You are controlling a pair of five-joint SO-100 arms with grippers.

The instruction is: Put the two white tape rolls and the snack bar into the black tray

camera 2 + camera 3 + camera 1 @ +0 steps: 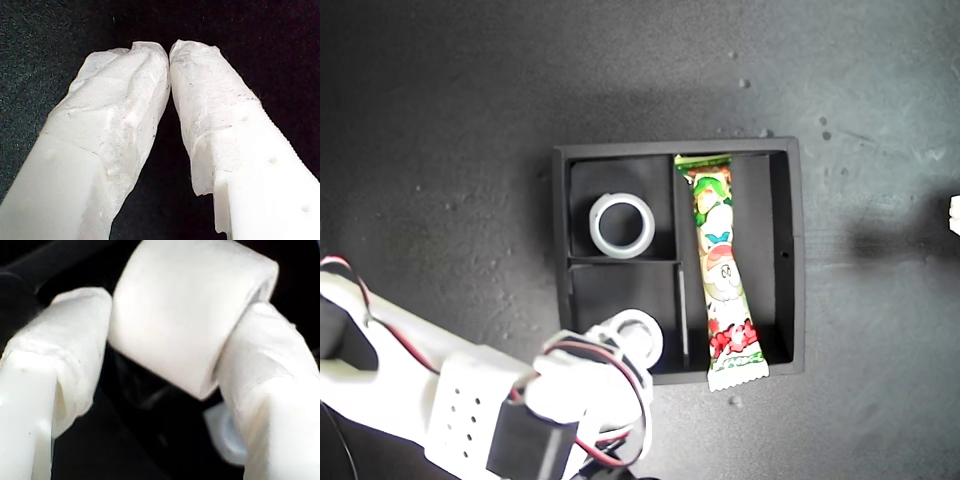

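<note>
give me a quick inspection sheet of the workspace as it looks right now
surface: dark matte table, pale specks scattered on it
black tray: square, dividers make two small compartments and one long one
first tape roll: lying flat in a small compartment
second tape roll: clamped in my second gripper, over the tray's other small compartment
snack bar: in the long compartment, one crimped end over the tray rim
clutter: nothing seen
my first gripper: fingertips together, holding nothing, dark surface beyond
cables: red, black and white wires looping along the second arm
surroundings: small white object at the exterior view's right edge, unidentifiable
</note>
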